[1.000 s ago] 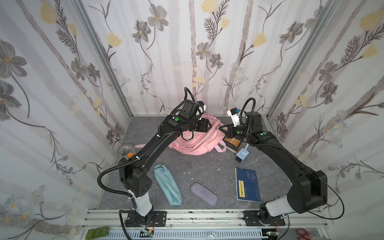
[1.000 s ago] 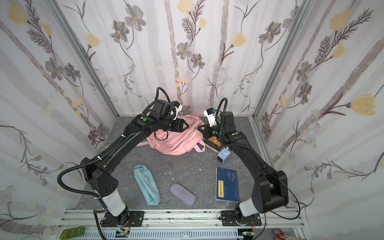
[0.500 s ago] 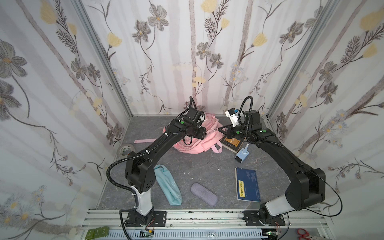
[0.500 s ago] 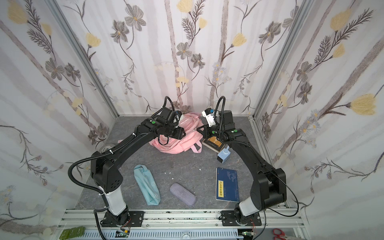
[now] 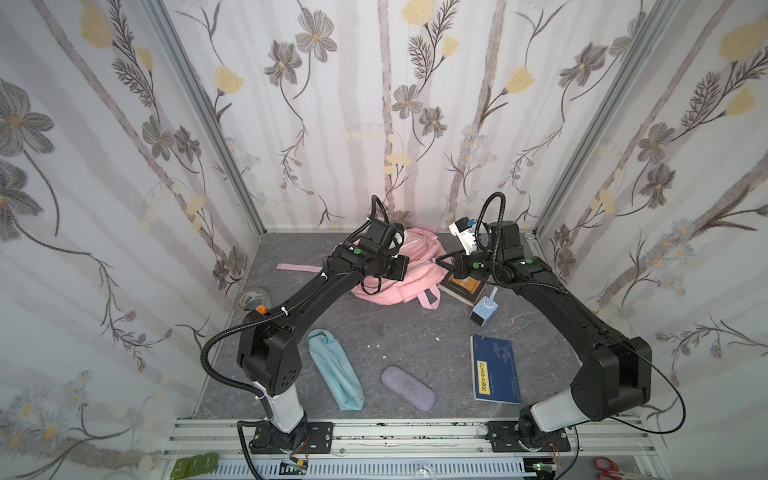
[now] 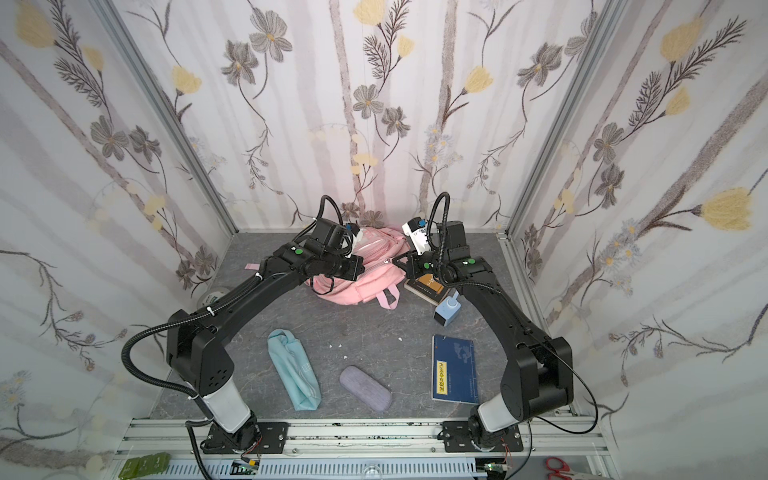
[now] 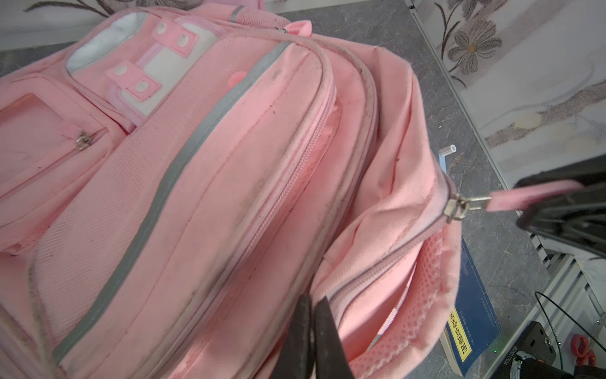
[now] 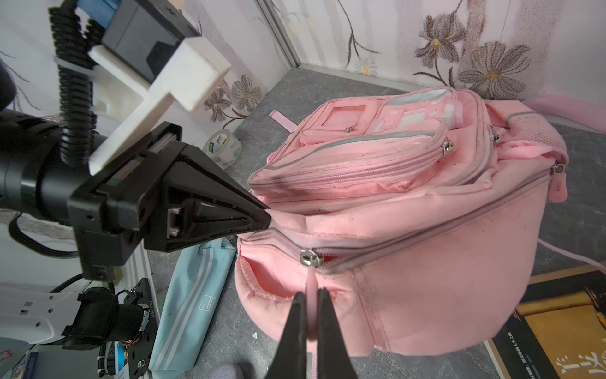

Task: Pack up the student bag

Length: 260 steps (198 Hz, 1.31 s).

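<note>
- Student bag [image 5: 417, 268] lies at the centre in both top views.
- Left gripper [image 8: 266, 219] pinches its fabric beside the zip.
- Right gripper [image 8: 311, 297] clamps the pink zipper pull [image 8: 310, 279].

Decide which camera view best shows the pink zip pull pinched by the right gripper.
The right wrist view: the zip pull runs from the student bag into the shut right gripper, close and centred. The left wrist view shows it side-on; in both top views it is too small to make out.
</note>
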Each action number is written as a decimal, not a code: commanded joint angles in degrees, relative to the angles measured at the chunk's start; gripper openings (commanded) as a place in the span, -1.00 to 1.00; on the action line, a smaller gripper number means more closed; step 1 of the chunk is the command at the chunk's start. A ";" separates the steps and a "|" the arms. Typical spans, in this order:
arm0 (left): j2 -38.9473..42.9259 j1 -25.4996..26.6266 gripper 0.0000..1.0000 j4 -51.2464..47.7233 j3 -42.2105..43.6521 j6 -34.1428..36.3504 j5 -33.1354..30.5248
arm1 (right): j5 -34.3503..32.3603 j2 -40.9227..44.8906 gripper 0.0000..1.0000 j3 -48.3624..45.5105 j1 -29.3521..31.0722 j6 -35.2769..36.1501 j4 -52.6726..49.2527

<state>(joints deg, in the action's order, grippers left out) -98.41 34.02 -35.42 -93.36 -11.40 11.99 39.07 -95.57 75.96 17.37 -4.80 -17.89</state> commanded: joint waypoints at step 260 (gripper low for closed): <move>-5.73 -3.61 -1.00 -4.39 -11.42 -19.35 2.20 | -6.34 3.72 -1.00 0.93 1.19 3.93 -1.06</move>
<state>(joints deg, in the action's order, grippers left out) -104.14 30.57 -40.42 -102.39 -19.94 10.33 33.93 -92.25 76.60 17.56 -1.43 -22.17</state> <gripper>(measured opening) 0.062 0.058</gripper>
